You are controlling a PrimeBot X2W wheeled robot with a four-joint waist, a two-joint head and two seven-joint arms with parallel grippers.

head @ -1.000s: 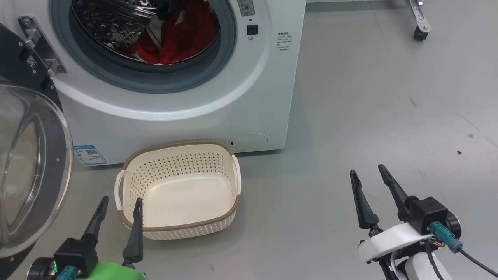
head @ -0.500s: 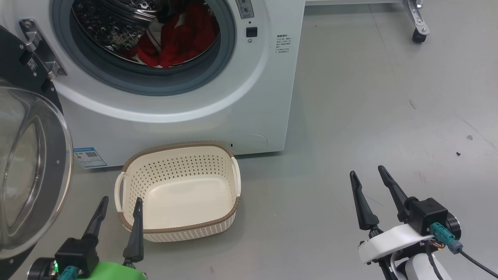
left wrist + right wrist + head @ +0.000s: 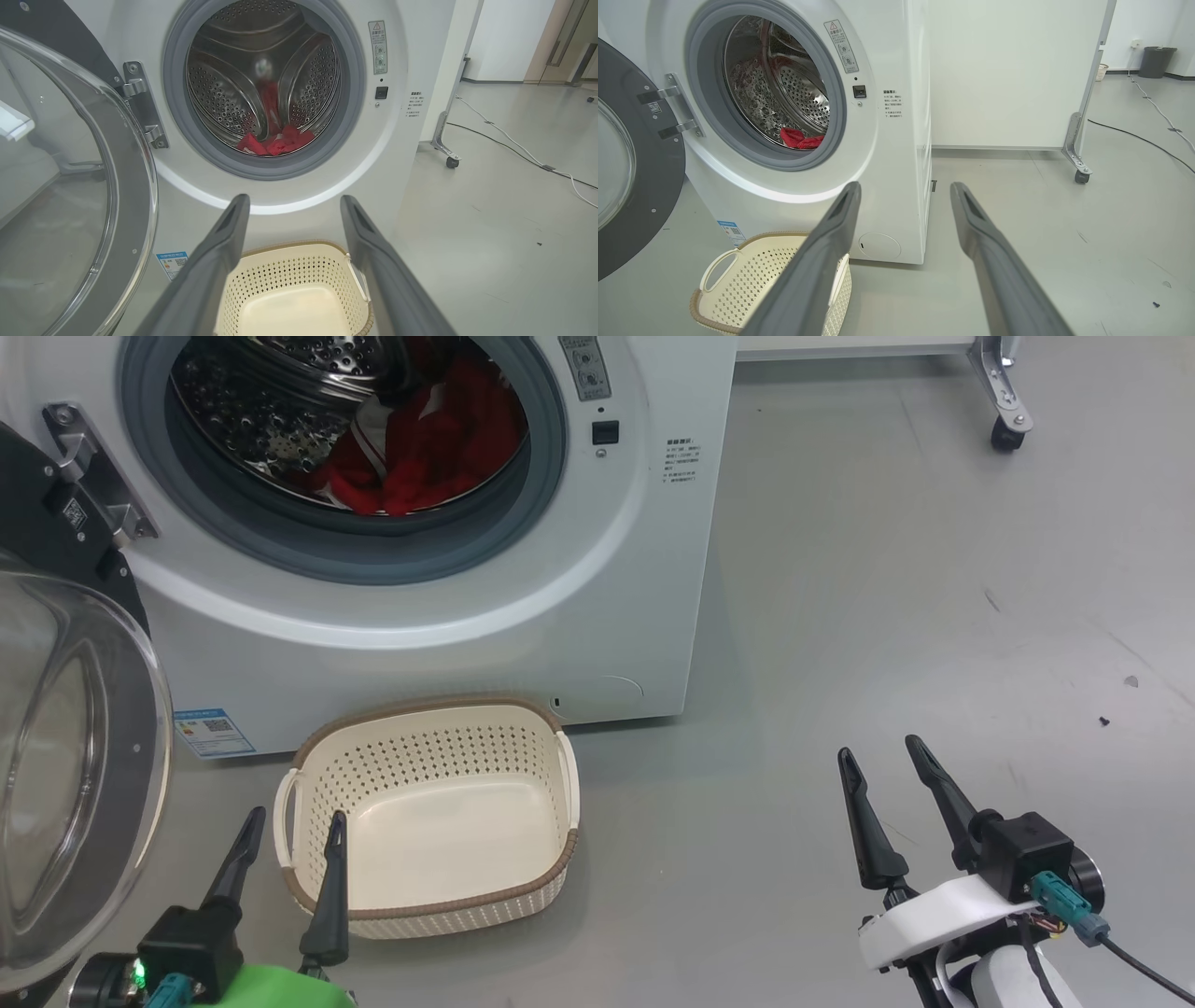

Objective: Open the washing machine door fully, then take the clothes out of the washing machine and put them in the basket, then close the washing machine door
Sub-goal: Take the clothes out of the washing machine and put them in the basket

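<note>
Two grippers, both spread wide, both empty.
You have the left gripper by the basket, at its near left corner, and the right gripper over the floor, well apart. Red clothes lie inside the washing machine; its door stands swung open at left.

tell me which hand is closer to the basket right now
Left. The left hand sits open at the basket's near left corner, one finger crossing its rim in the head view. The right hand is open too, far off to the basket's right over the floor.
</note>
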